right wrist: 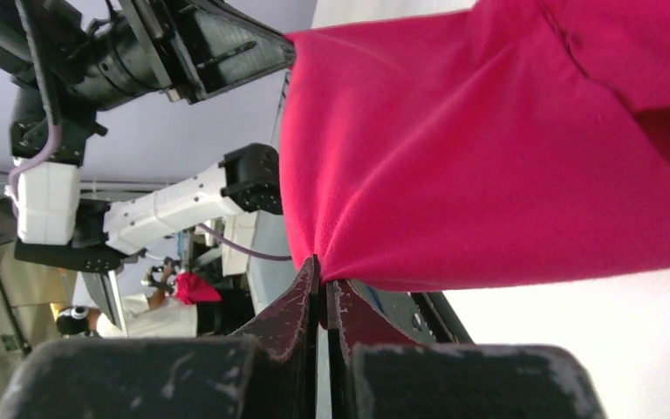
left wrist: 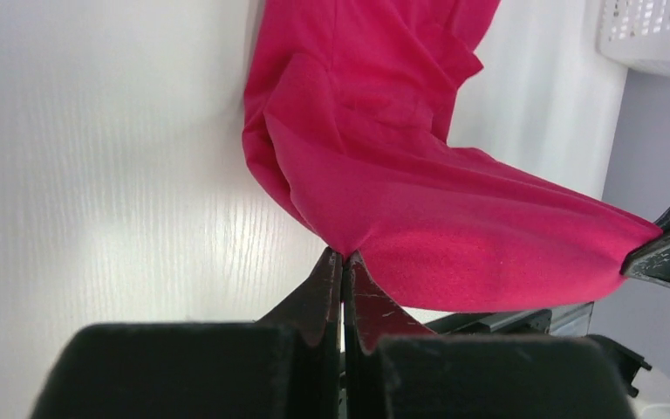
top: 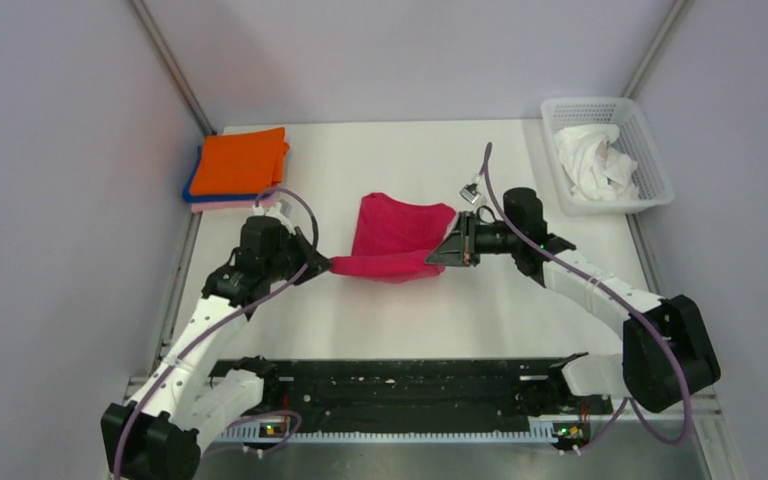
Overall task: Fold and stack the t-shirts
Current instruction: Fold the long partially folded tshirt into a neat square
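The crimson-magenta t-shirt (top: 392, 236) is at the table's middle, its near edge lifted and stretched between my two grippers while its far part rests on the table. My left gripper (top: 326, 262) is shut on the shirt's near-left corner; the left wrist view shows the cloth (left wrist: 419, 192) pinched at the tips (left wrist: 344, 255). My right gripper (top: 446, 250) is shut on the near-right corner; the right wrist view shows the cloth (right wrist: 506, 148) pinched at the tips (right wrist: 319, 262). A folded stack with an orange shirt (top: 240, 160) on top of blue and pale pink ones lies at the far left.
A white lattice basket (top: 650, 150) at the far right holds a crumpled white shirt (top: 592, 160). The white table (top: 400, 320) is walled by grey panels. A black rail (top: 400, 395) runs along the near edge between the arm bases.
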Robot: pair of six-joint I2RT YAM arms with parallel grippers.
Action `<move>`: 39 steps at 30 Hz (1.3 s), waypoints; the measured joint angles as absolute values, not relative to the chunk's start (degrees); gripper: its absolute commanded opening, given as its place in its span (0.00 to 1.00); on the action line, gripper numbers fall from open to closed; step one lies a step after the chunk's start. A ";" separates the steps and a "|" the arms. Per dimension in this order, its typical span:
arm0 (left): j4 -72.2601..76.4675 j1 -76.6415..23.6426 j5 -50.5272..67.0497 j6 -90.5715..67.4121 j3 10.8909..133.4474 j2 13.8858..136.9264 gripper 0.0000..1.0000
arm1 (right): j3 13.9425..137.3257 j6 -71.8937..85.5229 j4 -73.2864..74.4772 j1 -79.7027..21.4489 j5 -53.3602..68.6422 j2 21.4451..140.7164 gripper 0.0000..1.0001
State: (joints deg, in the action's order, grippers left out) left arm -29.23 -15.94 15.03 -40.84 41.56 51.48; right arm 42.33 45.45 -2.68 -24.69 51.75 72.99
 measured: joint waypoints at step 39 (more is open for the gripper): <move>-21.28 -14.90 10.59 -36.82 85.93 108.29 0.00 | 46.35 65.01 -44.84 -7.49 54.78 109.58 0.00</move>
